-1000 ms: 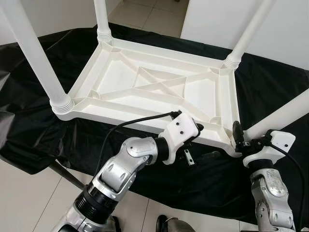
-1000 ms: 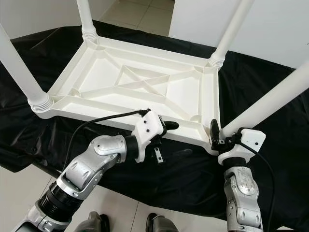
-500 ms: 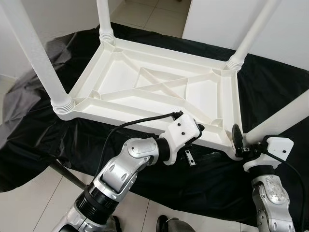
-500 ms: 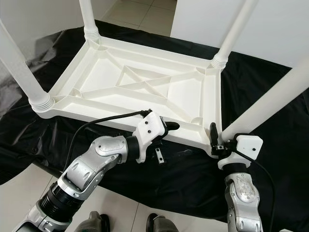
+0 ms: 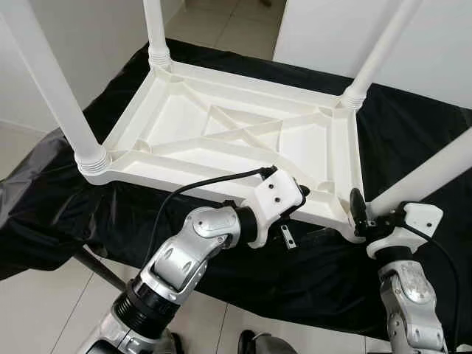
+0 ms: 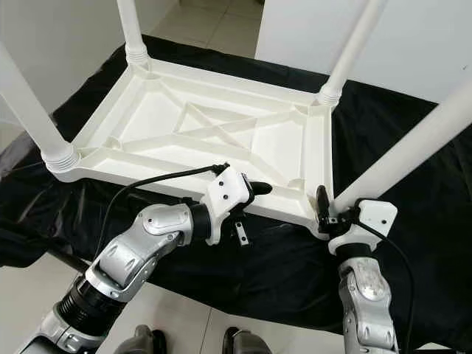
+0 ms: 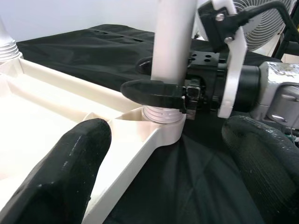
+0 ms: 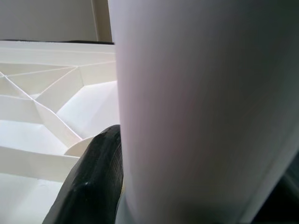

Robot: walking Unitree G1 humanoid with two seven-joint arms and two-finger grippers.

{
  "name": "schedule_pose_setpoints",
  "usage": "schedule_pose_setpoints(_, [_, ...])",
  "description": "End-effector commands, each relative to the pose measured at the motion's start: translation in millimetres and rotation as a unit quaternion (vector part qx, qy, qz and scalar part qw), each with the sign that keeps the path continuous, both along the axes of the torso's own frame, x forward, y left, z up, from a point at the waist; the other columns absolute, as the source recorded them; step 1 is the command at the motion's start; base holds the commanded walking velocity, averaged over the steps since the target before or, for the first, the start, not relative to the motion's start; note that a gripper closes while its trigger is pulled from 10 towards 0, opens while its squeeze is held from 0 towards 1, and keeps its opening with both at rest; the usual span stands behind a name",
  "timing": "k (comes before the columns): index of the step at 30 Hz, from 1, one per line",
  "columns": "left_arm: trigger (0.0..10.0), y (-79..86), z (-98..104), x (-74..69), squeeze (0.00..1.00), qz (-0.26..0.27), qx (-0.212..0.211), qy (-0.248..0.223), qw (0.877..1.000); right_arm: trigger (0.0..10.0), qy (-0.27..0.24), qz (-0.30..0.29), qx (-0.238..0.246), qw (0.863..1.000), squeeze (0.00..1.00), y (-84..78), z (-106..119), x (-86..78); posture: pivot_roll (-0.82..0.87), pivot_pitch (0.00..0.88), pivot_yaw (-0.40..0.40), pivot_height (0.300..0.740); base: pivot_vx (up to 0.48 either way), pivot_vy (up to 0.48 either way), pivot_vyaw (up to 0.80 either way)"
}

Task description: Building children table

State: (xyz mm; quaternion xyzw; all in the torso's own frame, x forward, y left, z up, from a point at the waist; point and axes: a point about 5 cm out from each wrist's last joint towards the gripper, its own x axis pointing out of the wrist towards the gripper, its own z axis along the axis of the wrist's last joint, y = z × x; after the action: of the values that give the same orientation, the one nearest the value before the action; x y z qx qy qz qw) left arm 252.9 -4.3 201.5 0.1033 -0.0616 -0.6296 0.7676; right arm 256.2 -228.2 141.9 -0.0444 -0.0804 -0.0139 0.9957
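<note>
My right end effector [image 5: 359, 215] clamps the near-right leg [image 5: 435, 171] at its socket on the upturned white children's table [image 5: 236, 140] lying on black cloth [image 5: 66, 214], while my left end effector [image 7: 163, 154] straddles its near rim, fingers released.

Both eye views look down from the robot's head onto the upturned white tabletop [image 5: 236, 140], taking in its whole underside from the near long edge. The left wrist view sits low at that edge, looking along the rim toward the near right corner leg [image 7: 173, 51]. The right wrist view is pressed close against that same leg [image 8: 201, 107], the tabletop's ribs behind it, so all four views share that corner.
</note>
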Motion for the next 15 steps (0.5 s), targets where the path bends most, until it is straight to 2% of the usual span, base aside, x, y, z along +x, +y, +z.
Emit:
schedule_pose_setpoints(1, [10.0,-1.1,-0.3,-0.2,0.0,0.0,0.005,0.001,1.0,10.0,0.116,-0.006,0.001,0.993,0.0,-3.0,-40.0,-4.0,0.01,0.175,-0.034,0.74,0.0,0.0,0.0])
schedule_pose_setpoints(5, [10.0,0.0,0.7,0.9,0.0,0.003,0.004,-0.001,1.0,10.0,0.146,0.012,-0.001,0.989,0.0,-0.6,-39.1,2.9,0.01,0.176,-0.038,0.74,0.0,0.0,0.0])
schedule_pose_setpoints(15, [10.0,1.1,1.8,1.7,0.0,0.006,0.003,-0.003,1.0,10.0,0.165,0.007,0.012,0.986,0.0,-5.2,-42.7,2.7,0.01,0.177,-0.037,0.74,0.0,0.0,0.0])
